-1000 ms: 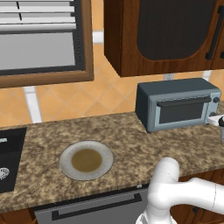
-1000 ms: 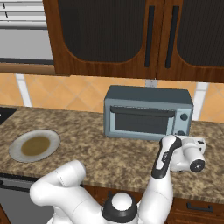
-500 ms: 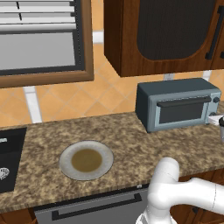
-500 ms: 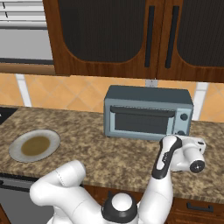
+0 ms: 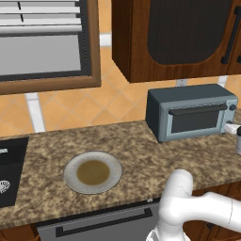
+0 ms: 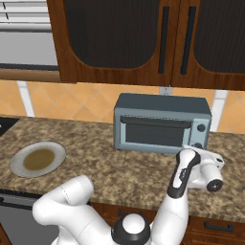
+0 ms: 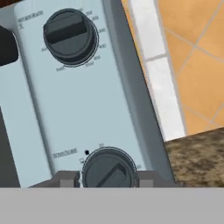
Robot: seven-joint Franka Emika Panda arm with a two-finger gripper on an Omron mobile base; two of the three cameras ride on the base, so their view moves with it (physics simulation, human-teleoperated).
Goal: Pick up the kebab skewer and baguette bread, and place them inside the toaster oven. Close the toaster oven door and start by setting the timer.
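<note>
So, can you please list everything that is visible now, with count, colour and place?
toaster oven: one, grey-blue, on the counter against the back wall, toaster oven door closed
knobs: two, dark, on the oven's right panel; upper knob, lower knob
plate: one, grey with brownish centre, on the counter left of the oven
counter: one, speckled brown granite
wall cabinets: dark wood, above the oven
window: one, wood-framed, upper left
sink: one, dark, far left
arm: one, white, in front of the oven
claw: one, its fingers on either side of the lower knob
</note>
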